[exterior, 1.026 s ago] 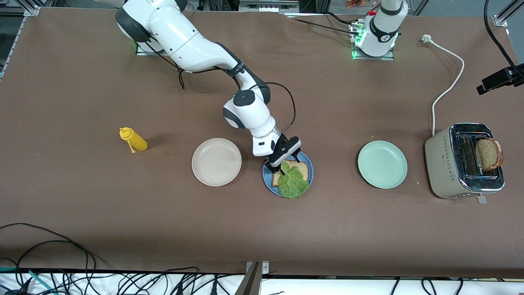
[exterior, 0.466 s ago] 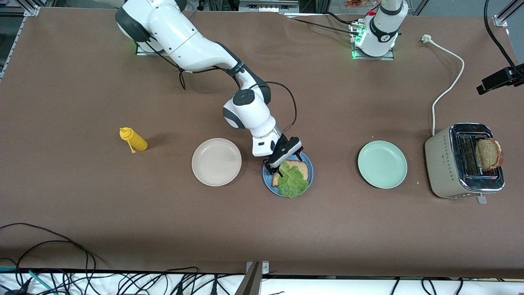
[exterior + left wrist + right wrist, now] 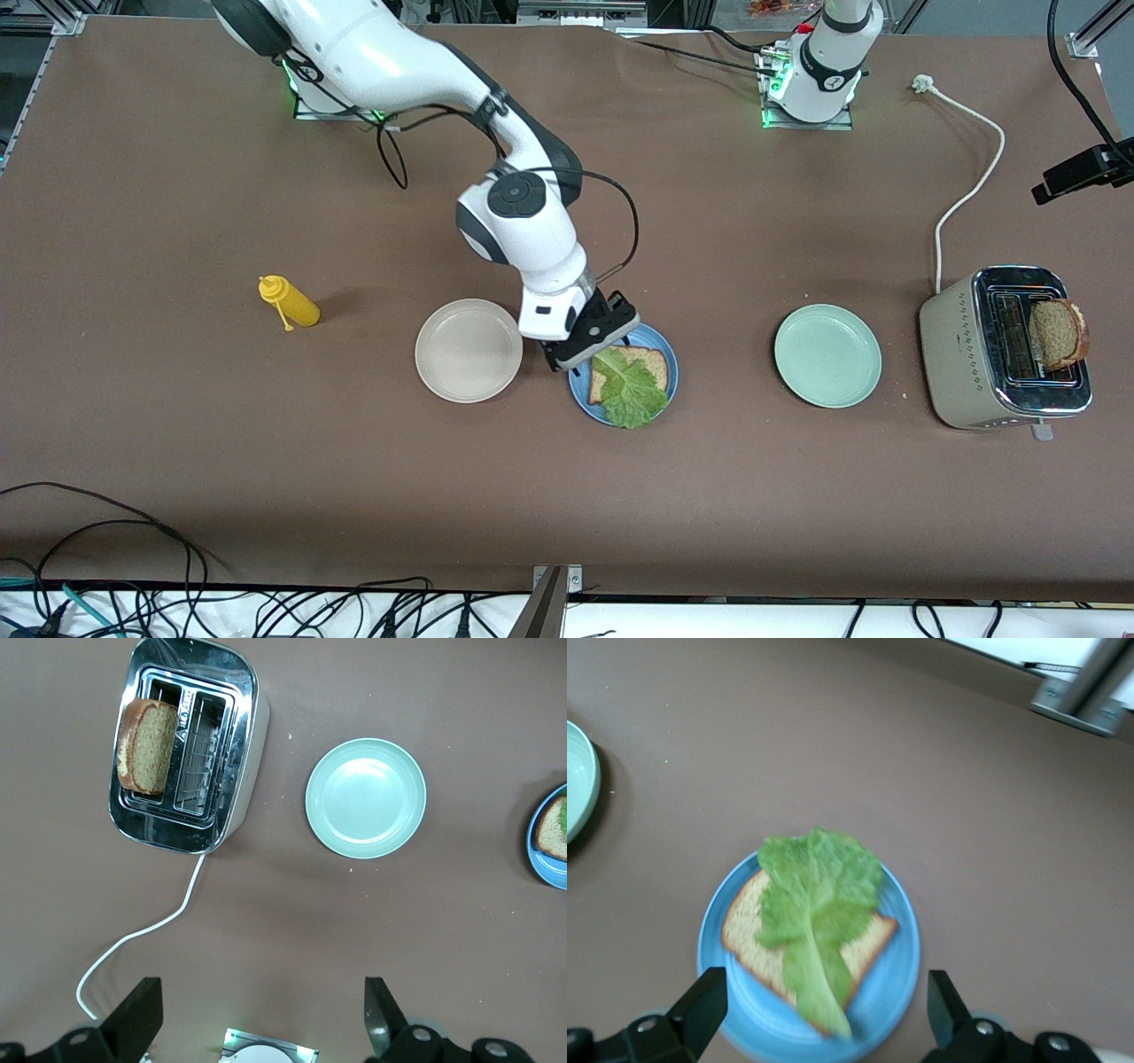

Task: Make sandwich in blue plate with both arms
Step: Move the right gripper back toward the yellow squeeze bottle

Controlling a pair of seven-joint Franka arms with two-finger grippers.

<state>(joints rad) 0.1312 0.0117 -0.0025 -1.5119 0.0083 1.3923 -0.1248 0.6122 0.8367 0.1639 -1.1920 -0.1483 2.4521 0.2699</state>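
The blue plate (image 3: pixel 671 373) lies mid-table between a cream plate and a pale green plate. One brown bread slice (image 3: pixel 651 361) rests on it, with a ruffled green lettuce leaf (image 3: pixel 630 396) on top. My right gripper (image 3: pixel 591 348) hangs open well above the plate's rim, holding nothing. In the right wrist view the lettuce (image 3: pixel 818 896), bread (image 3: pixel 745 926) and plate (image 3: pixel 888 992) lie below the open right gripper (image 3: pixel 824 1014). A second bread slice (image 3: pixel 1058 333) stands in the toaster (image 3: pixel 974 354). My left gripper (image 3: pixel 261 1017) is open and high over bare table near its own base.
The cream plate (image 3: pixel 469 350) lies beside the blue plate toward the right arm's end, the pale green plate (image 3: pixel 827 355) toward the left arm's end. A yellow mustard bottle (image 3: pixel 289 302) lies past the cream plate. The toaster's white cord (image 3: pixel 970 182) runs toward the left arm's base (image 3: pixel 819 66).
My right gripper has opened wide, let go of the lettuce and lifted off it. The leaf now lies on the bread. The left arm has not moved.
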